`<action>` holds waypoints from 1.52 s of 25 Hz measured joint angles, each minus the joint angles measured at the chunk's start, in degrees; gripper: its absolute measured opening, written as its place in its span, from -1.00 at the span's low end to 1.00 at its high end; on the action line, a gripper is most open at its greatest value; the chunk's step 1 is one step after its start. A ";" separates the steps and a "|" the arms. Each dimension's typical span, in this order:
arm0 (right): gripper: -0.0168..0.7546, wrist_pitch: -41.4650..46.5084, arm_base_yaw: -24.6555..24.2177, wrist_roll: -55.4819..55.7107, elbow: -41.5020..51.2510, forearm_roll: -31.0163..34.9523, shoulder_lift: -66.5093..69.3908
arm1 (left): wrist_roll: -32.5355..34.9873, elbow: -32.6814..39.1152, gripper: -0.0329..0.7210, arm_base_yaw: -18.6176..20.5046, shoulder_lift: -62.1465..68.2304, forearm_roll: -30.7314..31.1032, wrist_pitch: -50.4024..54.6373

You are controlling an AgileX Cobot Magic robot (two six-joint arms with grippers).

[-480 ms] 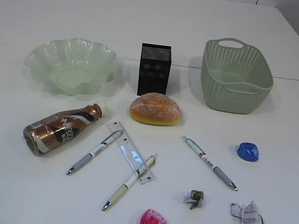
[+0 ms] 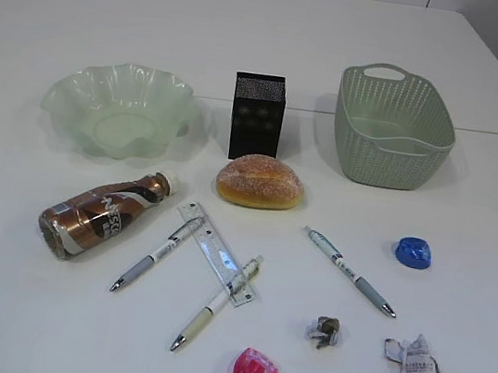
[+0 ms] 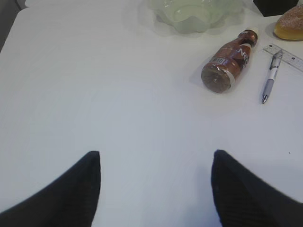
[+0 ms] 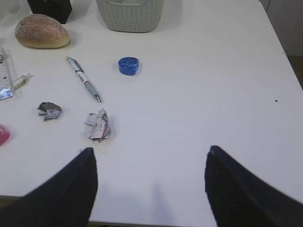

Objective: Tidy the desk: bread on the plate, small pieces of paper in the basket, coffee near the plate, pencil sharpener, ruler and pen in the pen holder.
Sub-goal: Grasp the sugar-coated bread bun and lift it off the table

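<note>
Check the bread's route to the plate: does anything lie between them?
Nothing visible does. The bread sits right of the plate, with bare table between them. The pen holder stands just behind the bread, and the coffee bottle lies nearer the camera, both off the direct line.

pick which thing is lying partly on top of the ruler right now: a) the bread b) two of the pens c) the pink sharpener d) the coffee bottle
b: two pens cross the clear ruler, one at its upper end and one at its lower end, while everything else lies apart from it.
</note>
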 joint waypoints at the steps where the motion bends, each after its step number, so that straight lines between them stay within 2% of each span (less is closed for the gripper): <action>1: 0.47 0.00 0.00 0.00 0.00 0.00 0.00 | 0.00 0.00 0.44 0.00 0.00 0.00 0.00; 9: 0.47 0.00 0.00 0.00 0.00 0.00 0.00 | 0.00 0.00 0.43 0.00 0.00 0.00 0.00; 15: 0.47 0.00 0.00 0.00 0.00 0.00 0.00 | 0.33 -0.88 0.42 0.00 1.17 2.22 1.63; 24: 0.47 0.00 0.00 0.00 0.00 0.00 0.00 | 4.16 -11.79 0.39 0.00 13.02 2.71 8.36; 30: 0.47 0.00 0.00 0.00 0.00 0.00 0.00 | 5.59 -20.84 0.39 0.00 20.45 2.24 8.59; 38: 0.47 0.00 0.00 0.00 0.00 -0.13 0.00 | 5.74 -30.10 0.39 -4.00 34.17 4.92 8.59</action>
